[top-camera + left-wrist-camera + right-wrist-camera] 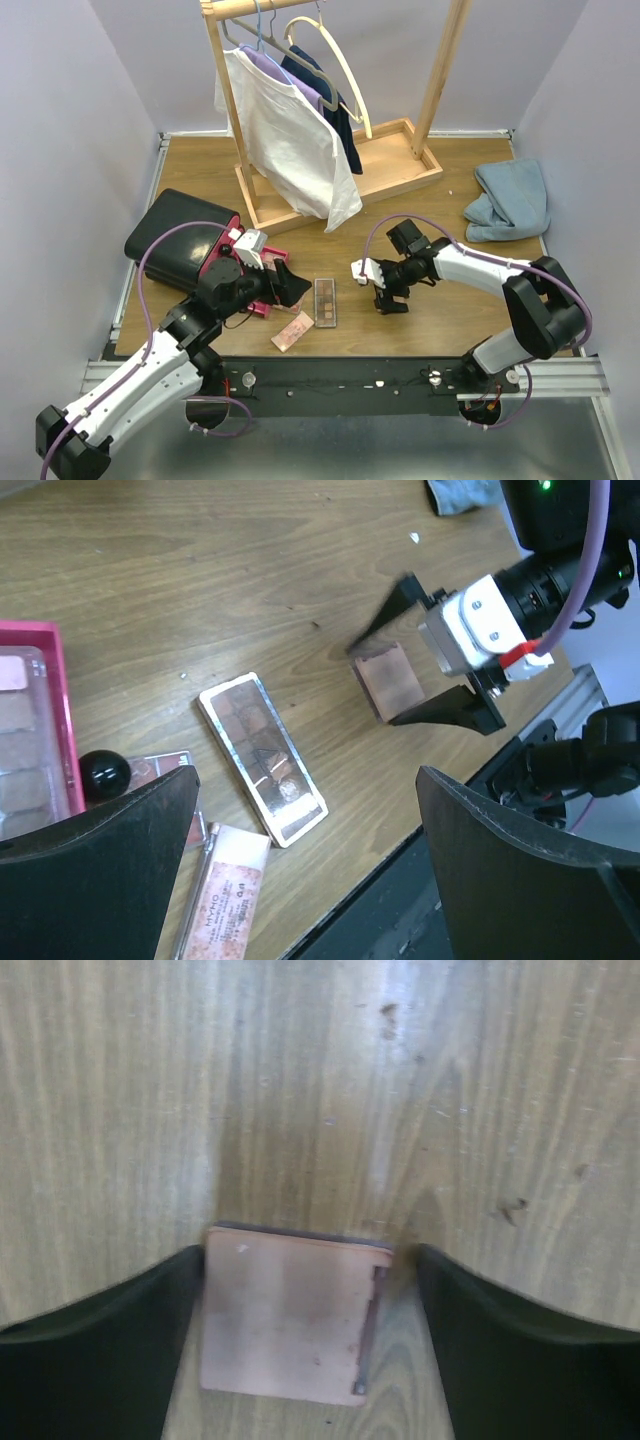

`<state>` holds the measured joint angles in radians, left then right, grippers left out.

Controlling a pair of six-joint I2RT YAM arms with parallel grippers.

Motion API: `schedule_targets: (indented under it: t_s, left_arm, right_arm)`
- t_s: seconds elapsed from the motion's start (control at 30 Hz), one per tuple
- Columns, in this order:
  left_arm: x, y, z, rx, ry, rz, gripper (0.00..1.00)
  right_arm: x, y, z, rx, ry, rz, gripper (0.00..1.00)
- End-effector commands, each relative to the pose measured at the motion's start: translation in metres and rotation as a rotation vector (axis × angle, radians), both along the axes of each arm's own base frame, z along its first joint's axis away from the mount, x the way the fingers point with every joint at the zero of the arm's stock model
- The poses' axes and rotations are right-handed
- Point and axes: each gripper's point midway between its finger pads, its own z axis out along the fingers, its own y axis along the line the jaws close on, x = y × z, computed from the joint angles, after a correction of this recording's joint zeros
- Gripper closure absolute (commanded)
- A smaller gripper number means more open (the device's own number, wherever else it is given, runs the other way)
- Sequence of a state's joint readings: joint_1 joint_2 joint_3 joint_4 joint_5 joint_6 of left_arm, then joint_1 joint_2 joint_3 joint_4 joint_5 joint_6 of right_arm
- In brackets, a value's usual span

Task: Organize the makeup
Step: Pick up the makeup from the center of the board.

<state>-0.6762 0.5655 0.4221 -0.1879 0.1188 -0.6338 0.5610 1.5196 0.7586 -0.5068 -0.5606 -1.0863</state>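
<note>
A square peach compact (pixel 285 1315) lies flat on the wooden table. My right gripper (pixel 308 1290) is open and straddles it: the left finger is at its edge, and a narrow gap shows on the right. The left wrist view shows the same compact (pixel 390 680) between those black fingers. A long brown eyeshadow palette (pixel 326 302) lies left of it, and a pink boxed palette (pixel 292 331) sits near the front edge. My left gripper (pixel 285 283) hangs open above the table with nothing between its fingers (pixel 100 880). The brown palette (pixel 262 758) and the pink box (pixel 232 890) lie below it.
A black case (pixel 180 240) stands at the left with its pink drawer (pixel 40 730) pulled out, holding a palette. A black ball-shaped knob is fixed to the drawer's front. A wooden clothes rack (pixel 400 165) stands at the back. A blue cloth (pixel 512 200) lies at the back right.
</note>
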Motion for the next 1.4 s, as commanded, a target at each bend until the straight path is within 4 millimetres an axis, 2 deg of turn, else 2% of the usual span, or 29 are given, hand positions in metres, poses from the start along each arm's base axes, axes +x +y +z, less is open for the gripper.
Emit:
schedule_targets:
  t_s: [0.0,0.1,0.33,0.53,0.63,0.67,0.73,0.77,0.8,0.83,0.87,0.93,1.07,1.17,1.37]
  left_arm:
    - [-0.007,-0.012,0.001,-0.038,0.007,-0.074,0.01]
    - [-0.008,-0.011,0.000,-0.039,0.006,-0.072,0.01]
    - [-0.008,-0.011,0.001,-0.037,0.006,-0.074,0.01]
    - [-0.009,-0.015,0.002,-0.050,0.024,-0.083,0.01]
    - [-0.010,-0.022,0.003,-0.082,0.042,-0.102,0.01]
    - [-0.011,-0.029,0.010,-0.123,0.029,-0.134,0.01]
    - [-0.014,-0.036,0.006,-0.164,0.068,-0.154,0.01]
    - [-0.014,-0.042,0.013,-0.203,0.050,-0.177,0.01]
    - [-0.014,-0.045,0.011,-0.215,0.064,-0.185,0.01]
    - [-0.015,-0.048,0.008,-0.227,0.077,-0.190,0.01]
    - [-0.014,-0.052,0.015,-0.263,0.068,-0.198,0.01]
    - [-0.016,-0.059,0.009,-0.268,0.095,-0.208,0.01]
    - [-0.014,-0.072,0.010,-0.303,0.108,-0.196,0.07]
    - [-0.013,-0.081,0.007,-0.324,0.135,-0.180,0.11]
    - [-0.014,-0.107,-0.006,-0.324,0.213,-0.172,0.19]
  right_arm:
    - [0.008,-0.036,-0.019,-0.191,-0.031,-0.129,0.00]
    - [0.009,-0.043,-0.016,-0.214,-0.061,-0.151,0.00]
    - [0.010,-0.062,-0.023,-0.315,-0.063,-0.182,0.00]
    - [0.007,-0.068,-0.028,-0.356,-0.040,-0.196,0.10]
    - [0.004,-0.064,-0.027,-0.341,-0.014,-0.192,0.20]
    - [0.003,-0.061,-0.025,-0.330,-0.004,-0.190,0.29]
    - [0.004,-0.057,-0.022,-0.311,-0.002,-0.196,0.40]
    - [0.005,-0.053,-0.019,-0.292,0.002,-0.194,0.52]
    - [0.004,-0.051,-0.017,-0.279,0.011,-0.200,0.57]
    - [0.006,-0.046,-0.013,-0.258,0.006,-0.204,0.62]
    - [0.005,-0.044,-0.010,-0.241,0.012,-0.204,0.69]
    - [0.007,-0.032,0.002,-0.177,0.011,-0.206,0.74]
    - [0.007,-0.013,0.027,-0.056,0.005,-0.197,0.81]
    - [0.005,0.001,0.048,0.041,0.003,-0.180,0.84]
    - [-0.001,0.017,0.075,0.163,0.001,-0.144,0.85]
